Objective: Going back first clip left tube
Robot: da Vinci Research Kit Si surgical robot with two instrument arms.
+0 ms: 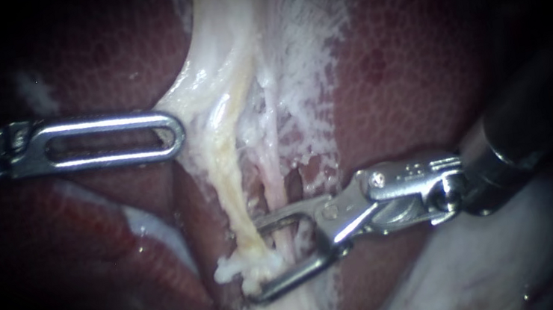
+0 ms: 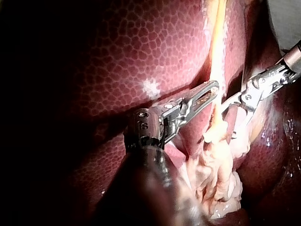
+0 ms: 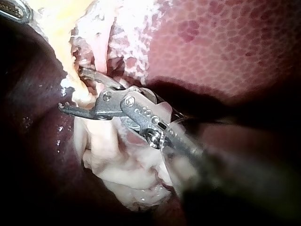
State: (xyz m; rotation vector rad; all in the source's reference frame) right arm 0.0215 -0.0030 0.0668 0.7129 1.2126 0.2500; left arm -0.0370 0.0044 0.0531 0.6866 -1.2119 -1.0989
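yellowish tube (image 1: pixel 230 186) straddled by right instrument (image 1: pixel 261 260)

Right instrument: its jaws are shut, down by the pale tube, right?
Not quite. The right instrument has its jaws open, not shut: the endoscope view shows a wide gap between them. They are indeed down by the pale tube, which runs through that gap.

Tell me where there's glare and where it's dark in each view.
Endoscope view: glare streaks the left instrument and wet pale tissue; corners fall dark. Left wrist view: liver lit, shaft in shadow. Right wrist view: deep shadow beside the right instrument.
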